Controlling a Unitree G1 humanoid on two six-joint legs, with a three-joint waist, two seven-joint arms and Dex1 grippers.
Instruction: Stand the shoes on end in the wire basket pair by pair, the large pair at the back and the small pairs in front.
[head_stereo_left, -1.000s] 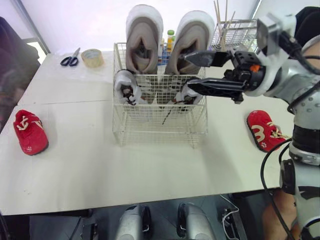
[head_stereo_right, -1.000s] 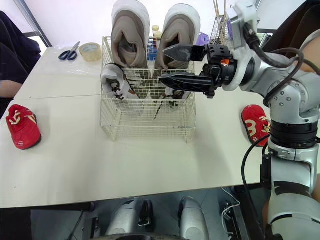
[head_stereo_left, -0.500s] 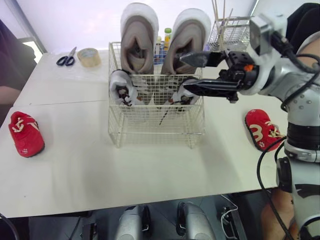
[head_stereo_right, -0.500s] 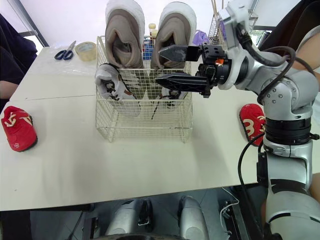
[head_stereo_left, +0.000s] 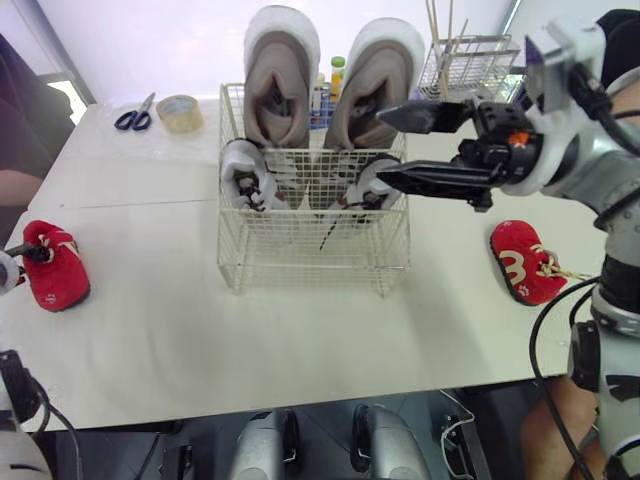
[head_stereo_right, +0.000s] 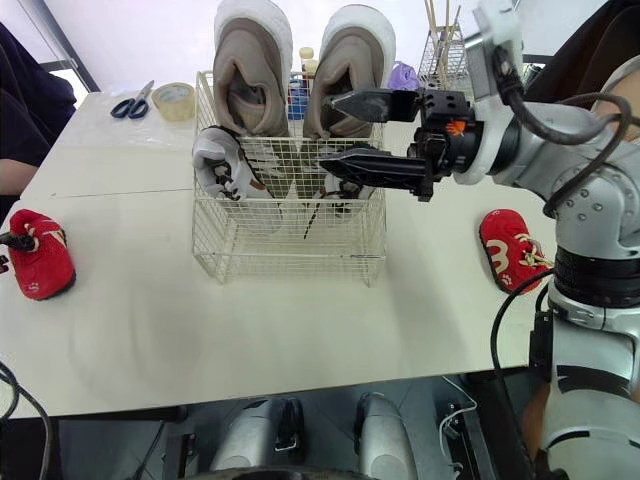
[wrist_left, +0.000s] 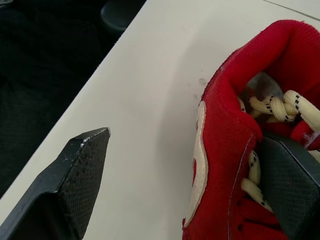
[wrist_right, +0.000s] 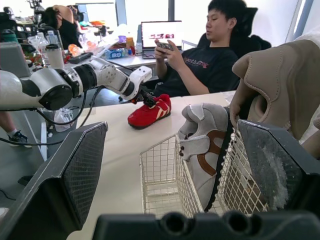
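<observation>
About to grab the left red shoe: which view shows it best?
Left wrist view: the shoe is close up, collar and laces clear. Eye views show it small at the table's left edge; right wrist view, far off.

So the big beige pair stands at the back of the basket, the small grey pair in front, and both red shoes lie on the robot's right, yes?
Not quite. Only one red shoe lies on the robot's right; the other red shoe lies on its left, as the left eye view shows. The rest is right.
</observation>
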